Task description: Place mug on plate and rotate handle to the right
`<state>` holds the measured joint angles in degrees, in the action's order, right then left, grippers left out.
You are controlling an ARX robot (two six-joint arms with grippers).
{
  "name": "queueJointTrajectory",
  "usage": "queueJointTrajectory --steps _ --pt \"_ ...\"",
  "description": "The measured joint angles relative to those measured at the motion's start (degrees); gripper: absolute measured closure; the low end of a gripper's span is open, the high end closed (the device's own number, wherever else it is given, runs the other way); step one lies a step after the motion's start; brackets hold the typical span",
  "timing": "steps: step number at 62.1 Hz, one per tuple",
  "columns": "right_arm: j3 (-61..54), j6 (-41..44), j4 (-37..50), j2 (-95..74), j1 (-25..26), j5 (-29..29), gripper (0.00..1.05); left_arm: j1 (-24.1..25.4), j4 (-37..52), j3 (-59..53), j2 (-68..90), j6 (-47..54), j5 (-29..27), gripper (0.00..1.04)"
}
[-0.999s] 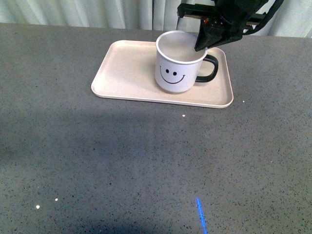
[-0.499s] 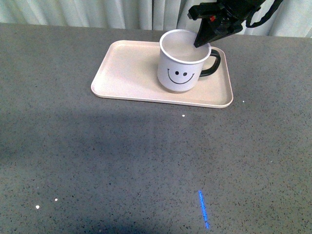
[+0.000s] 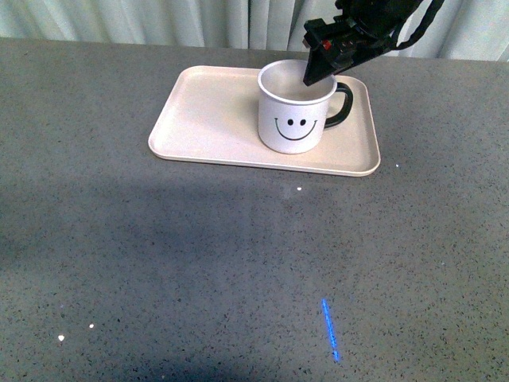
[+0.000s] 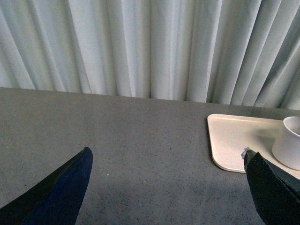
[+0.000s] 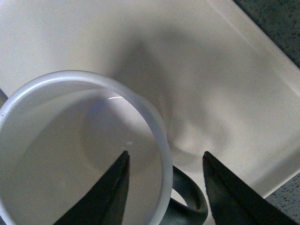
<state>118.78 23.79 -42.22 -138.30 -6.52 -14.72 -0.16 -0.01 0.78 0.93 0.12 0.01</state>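
Left gripper (image 4: 166, 151) hung over the table (image 3: 238, 263), clear of the plate (image 3: 207, 119), jaws wide apart, empty; likely parked. Plate lay toward the table's far edge. Mug (image 3: 290, 123) stood upright at the plate's right end, handle (image 3: 342, 107) toward the right rim. Right gripper (image 5: 165, 153) straddled the mug wall beside the handle, one finger inside, not clamped; probably letting go.
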Motion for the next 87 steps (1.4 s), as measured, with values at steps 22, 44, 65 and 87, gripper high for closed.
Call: queueJointTrajectory --steps 22,44,65,87 --pt "-15.8 -4.1 20.0 16.0 0.8 -8.7 0.08 0.0 0.0 0.0 0.0 0.0 0.0 0.09" --pt "-60.8 -21.3 84.4 37.4 1.4 19.7 0.52 0.0 0.0 0.0 0.0 0.0 0.0 0.09" --pt "-91.0 -23.2 97.5 54.9 3.3 17.7 1.03 0.0 0.0 0.0 0.0 0.0 0.0 0.09" --pt "-107.2 -23.2 97.2 71.3 6.5 14.8 1.03 0.0 0.0 0.0 0.0 0.0 0.0 0.09"
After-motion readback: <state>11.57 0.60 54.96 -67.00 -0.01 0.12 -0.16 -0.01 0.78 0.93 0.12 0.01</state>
